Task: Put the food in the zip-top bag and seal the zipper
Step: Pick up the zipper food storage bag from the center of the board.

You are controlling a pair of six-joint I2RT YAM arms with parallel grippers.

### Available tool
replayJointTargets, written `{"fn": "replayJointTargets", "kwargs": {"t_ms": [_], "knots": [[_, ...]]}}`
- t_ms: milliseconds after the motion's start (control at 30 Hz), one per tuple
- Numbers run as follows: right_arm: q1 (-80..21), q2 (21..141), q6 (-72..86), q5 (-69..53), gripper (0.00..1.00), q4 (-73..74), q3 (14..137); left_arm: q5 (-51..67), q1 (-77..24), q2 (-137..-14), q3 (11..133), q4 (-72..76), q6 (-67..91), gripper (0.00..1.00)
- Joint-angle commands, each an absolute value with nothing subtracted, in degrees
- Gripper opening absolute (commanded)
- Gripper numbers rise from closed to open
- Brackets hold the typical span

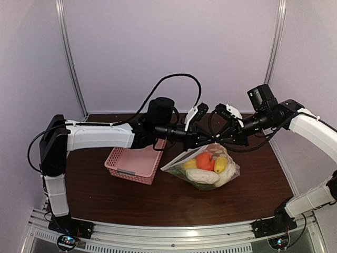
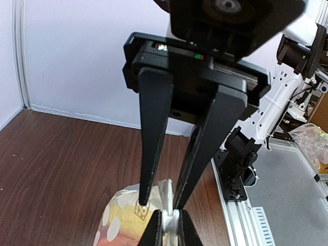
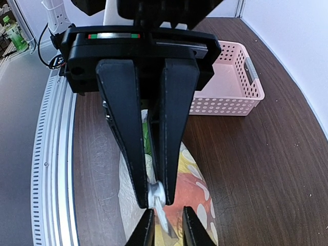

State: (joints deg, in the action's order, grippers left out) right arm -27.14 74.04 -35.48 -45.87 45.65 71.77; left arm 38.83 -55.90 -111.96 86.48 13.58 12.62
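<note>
Left pincer [image 2: 160,206] and right pincer [image 3: 155,197], each pinched narrow on the zipper [image 3: 165,220] (food [image 1: 205,161] inside zip-top bag [image 1: 230,171])

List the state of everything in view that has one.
zip-top bag: food inside, top held up
food: inside the bag
zipper: pinched by both hands; sealed or not, cannot tell
left hand: shut on zipper
right hand: shut on zipper
pink basket: upright, nothing seen inside
</note>
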Motion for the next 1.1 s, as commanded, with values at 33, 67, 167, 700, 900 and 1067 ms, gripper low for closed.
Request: {"fn": "replayJointTargets", "kwargs": {"t_ms": [33,67,167,700,900,1067], "knots": [[-27.51,73.93,-33.97,-47.6,0.18,45.7,73.77,40.9,-55.48,-111.06,88.15,15.66,12.52,0.0],[-27.51,73.92,-33.93,-47.63,0.18,45.89,74.05,40.91,-55.51,-111.16,88.15,15.6,12.56,0.0],[-27.51,73.96,-33.47,-47.53,0.17,46.35,74.84,41.17,-55.54,-111.1,88.1,15.46,12.48,0.0],[-27.42,75.31,-34.37,-47.64,0.11,48.29,74.33,41.03,-55.52,-111.39,88.57,15.01,12.29,0.0],[-27.31,75.11,-34.68,-47.82,0.0,47.72,74.53,40.38,-55.55,-111.86,88.87,14.22,11.99,0.0],[-21.65,70.92,-27.0,-42.8,0.0,38.28,73.96,37.86,-55.43,-111.85,88.92,9.15,10.56,0.01]]}}
